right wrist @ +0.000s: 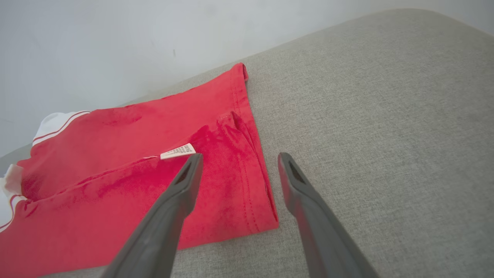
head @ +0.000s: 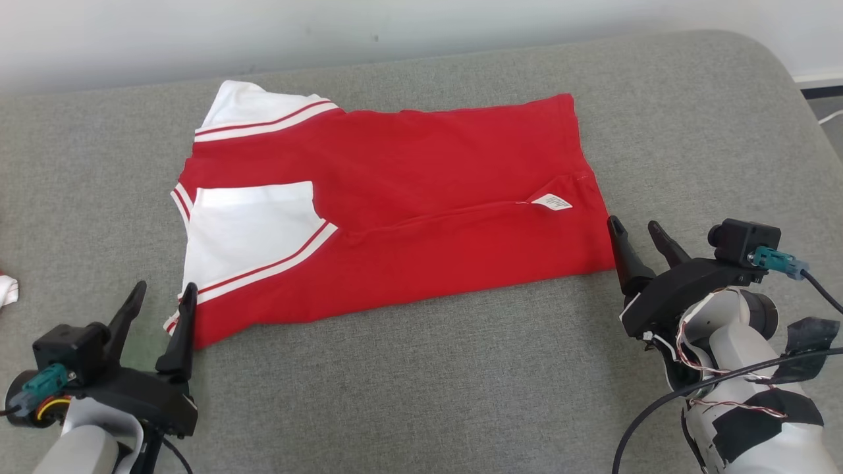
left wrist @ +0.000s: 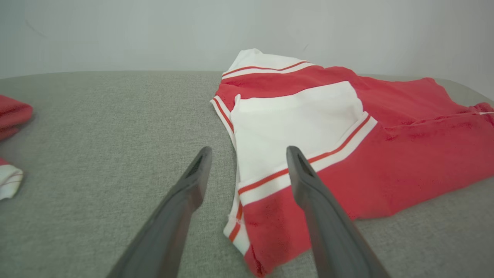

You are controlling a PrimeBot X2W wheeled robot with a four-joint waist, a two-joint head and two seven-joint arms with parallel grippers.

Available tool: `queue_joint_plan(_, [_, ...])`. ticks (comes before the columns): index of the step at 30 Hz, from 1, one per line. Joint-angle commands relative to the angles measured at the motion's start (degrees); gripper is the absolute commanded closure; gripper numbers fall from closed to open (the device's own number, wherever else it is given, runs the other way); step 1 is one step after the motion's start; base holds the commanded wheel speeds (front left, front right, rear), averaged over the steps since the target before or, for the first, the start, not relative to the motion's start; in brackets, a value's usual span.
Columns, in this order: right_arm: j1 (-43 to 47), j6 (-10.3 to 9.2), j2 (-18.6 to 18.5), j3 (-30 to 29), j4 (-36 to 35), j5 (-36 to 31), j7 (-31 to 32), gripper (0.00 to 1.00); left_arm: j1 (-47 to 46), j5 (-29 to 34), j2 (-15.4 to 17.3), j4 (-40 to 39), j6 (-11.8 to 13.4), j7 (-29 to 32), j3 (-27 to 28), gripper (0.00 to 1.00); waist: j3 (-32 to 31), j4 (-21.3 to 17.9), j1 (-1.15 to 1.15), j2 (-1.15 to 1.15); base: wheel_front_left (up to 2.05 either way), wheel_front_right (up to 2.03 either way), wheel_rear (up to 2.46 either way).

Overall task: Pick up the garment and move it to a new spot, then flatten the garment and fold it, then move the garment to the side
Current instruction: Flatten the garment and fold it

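The garment (head: 421,197) is a red shirt with white, red-striped sleeves, lying folded lengthwise on the grey cushion, sleeves to the left, hem to the right. A small white label (head: 552,201) shows near the hem. My left gripper (head: 163,295) stands open at the shirt's near-left corner, holding nothing. In the left wrist view the garment (left wrist: 332,154) spreads ahead of the open left gripper (left wrist: 247,152). My right gripper (head: 637,227) is open beside the near-right hem corner, empty. The right wrist view has the garment (right wrist: 162,177) under the open right gripper (right wrist: 238,158).
The grey cushion (head: 421,382) has open room in front and to the right. Another red and white cloth (left wrist: 9,146) lies at the far left, with a scrap of that other cloth (head: 6,289) at the left edge. A pale wall (head: 329,26) runs behind.
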Motion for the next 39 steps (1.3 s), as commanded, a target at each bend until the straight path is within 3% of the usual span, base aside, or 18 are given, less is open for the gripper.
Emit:
queue_joint_plan(1, [0.5, 0.00, -0.1, 0.1, 0.0, -1.2, -0.5, 0.00, 1.3, 0.4, 0.1, 0.2, 0.4, -0.5, -0.2, 0.00, 0.3, 0.1, 0.01, 0.00, 0.00, 0.00, 0.00])
queue_joint_plan(12, [0.4, 0.00, 0.8, -0.5, 2.6, -6.5, -1.6, 0.00, 4.7, -0.2, -1.6, 0.7, 1.8, -1.2, -0.9, 0.00, 1.3, 0.2, 0.01, 0.00, 0.00, 0.00, 0.00])
queue_joint_plan(20, [0.1, 0.00, 1.7, -0.7, 5.1, -8.0, -1.7, 0.00, 4.5, -0.4, -2.5, 3.1, 1.5, -1.6, -1.1, 0.00, 2.0, 0.5, 0.01, 0.00, 0.00, 0.00, 0.00])
queue_joint_plan(21, [-0.3, 0.00, 1.9, -0.6, 5.7, -8.0, -1.7, 0.50, 4.1, -1.1, -2.8, 4.5, 1.1, -1.5, -1.1, 0.00, 2.2, 0.6, 0.01, 0.00, 0.00, 0.00, 0.00])
queue_joint_plan(22, [-0.5, 0.00, 2.0, -0.4, 6.0, -8.2, -1.6, 0.69, 3.7, -1.3, -2.9, 5.5, 0.9, -1.4, -1.0, 0.26, 2.3, 0.6, 0.01, 0.00, 0.00, 0.00, 0.00])
queue_joint_plan(23, [-0.7, 0.00, 1.9, -0.2, 6.4, -8.6, -1.5, 1.00, 3.3, -1.7, -2.9, 6.4, 0.5, -1.4, -1.0, 0.65, 2.4, 0.6, 0.01, 0.00, 0.00, 0.00, 0.00])
queue_joint_plan(24, [-0.9, 0.00, 1.9, -0.2, 6.7, -8.7, -1.6, 1.00, 2.9, -1.7, -3.0, 7.1, 0.1, -1.4, -1.0, 0.79, 2.5, 0.6, 0.01, 0.00, 0.00, 0.00, 0.00])
queue_joint_plan(25, [-0.9, 0.00, 2.1, -0.2, 7.0, -8.6, -1.8, 1.00, 2.5, -1.5, -3.5, 7.7, 0.1, -1.5, -1.3, 1.00, 2.6, 0.7, 0.01, 0.00, 0.00, 0.00, 0.00])
queue_joint_plan(33, [-0.7, 0.00, 2.5, 0.3, 7.9, -7.1, -3.6, 1.00, 2.0, 0.0, -4.4, 8.5, -0.5, -1.9, -2.3, 1.00, 1.4, 1.0, 0.01, 0.00, 0.00, 0.00, 0.00])
queue_joint_plan(39, [2.6, 0.00, 1.6, 0.3, 6.3, -4.9, -5.2, 1.00, 5.9, -0.2, -4.4, 5.5, 0.5, -2.3, -1.7, 1.00, -2.4, 1.6, 0.01, 0.00, 0.00, 0.00, 0.00])
